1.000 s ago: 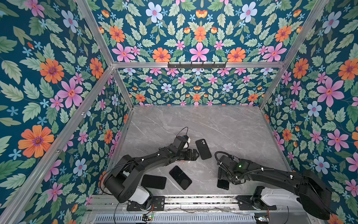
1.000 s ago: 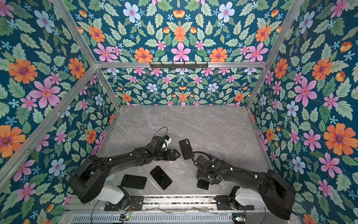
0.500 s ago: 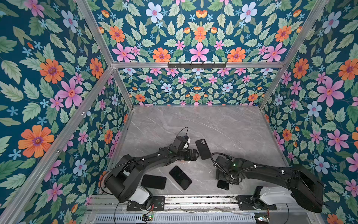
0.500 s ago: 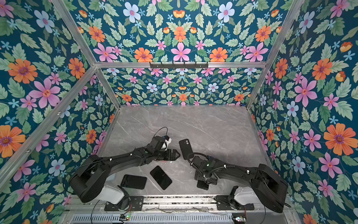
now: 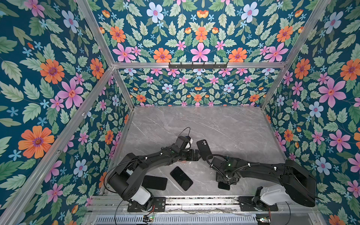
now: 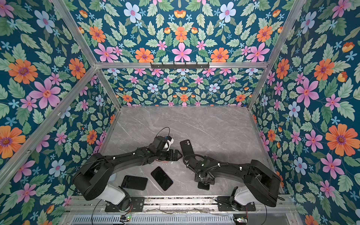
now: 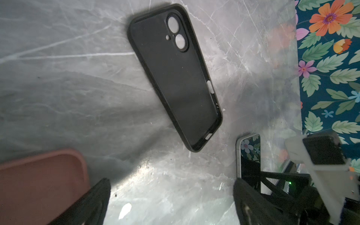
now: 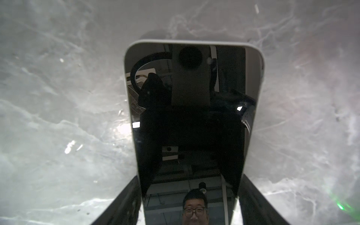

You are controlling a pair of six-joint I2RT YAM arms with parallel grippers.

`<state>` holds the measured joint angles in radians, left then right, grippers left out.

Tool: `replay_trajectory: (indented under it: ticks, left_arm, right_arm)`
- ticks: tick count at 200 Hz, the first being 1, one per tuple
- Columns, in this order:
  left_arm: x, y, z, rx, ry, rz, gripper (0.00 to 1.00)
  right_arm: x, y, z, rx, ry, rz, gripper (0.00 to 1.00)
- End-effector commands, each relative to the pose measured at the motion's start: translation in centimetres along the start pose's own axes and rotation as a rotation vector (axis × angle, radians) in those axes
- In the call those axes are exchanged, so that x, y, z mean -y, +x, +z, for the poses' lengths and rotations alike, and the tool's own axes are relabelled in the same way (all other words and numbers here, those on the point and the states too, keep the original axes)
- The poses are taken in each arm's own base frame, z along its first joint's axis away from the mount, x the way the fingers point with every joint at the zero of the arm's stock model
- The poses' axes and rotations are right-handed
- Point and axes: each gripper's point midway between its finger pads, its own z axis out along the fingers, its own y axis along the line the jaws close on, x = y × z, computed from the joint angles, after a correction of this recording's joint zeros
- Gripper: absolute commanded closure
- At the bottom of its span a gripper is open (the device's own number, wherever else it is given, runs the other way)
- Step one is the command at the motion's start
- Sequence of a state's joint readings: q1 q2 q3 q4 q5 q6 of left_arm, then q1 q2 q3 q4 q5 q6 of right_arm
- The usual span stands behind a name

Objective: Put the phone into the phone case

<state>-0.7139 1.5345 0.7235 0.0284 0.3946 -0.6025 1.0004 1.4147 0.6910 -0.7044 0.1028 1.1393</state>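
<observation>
The black phone case (image 5: 204, 149) (image 6: 187, 149) lies empty and open side up on the marble table, its camera cut-out at the far end (image 7: 175, 76). My left gripper (image 5: 196, 155) (image 6: 178, 155) (image 7: 171, 204) is open beside the case's near end, with only table between its fingers. The phone (image 8: 192, 116), dark glass with a pale rim, lies screen up near the front right (image 5: 224, 186) (image 6: 203, 186) (image 7: 248, 153). My right gripper (image 5: 227, 180) (image 6: 206, 180) (image 8: 190, 204) points down over it, one finger against each long edge.
Two more dark phones lie near the front, one in the middle (image 5: 181, 178) (image 6: 161, 178) and one to its left (image 5: 154, 182) (image 6: 134, 182). A flat reddish-brown thing with rounded corners (image 7: 39, 185) sits by my left gripper. Floral walls (image 5: 109, 136) close in the table.
My right gripper's fingers have closed in on the phone's long edges, and its wrist has shifted slightly. The left arm has shifted slightly; the case has not moved.
</observation>
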Motion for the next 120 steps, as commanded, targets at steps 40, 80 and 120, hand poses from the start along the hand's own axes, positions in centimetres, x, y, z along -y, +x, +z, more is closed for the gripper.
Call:
replay_trajectory:
  ticks: [40,80,120]
  left_arm:
    - [1.0,-0.3,0.1,-0.010,0.041,0.014,0.00]
    - [0.9,-0.5,0.1,-0.015,0.030,0.012,0.00]
    - [2.2,-1.0,-0.3,-0.012,0.081,0.007,0.00]
  right_arm:
    - [-1.2,-0.9,-0.1,0.054,-0.064,-0.102,0.45]
    - [-2.4,-1.8,-0.7,0.105,-0.107,-0.234,0.48]
    - [-3.7,-2.8,-0.8,0.120,-0.170,-0.306,0.50]
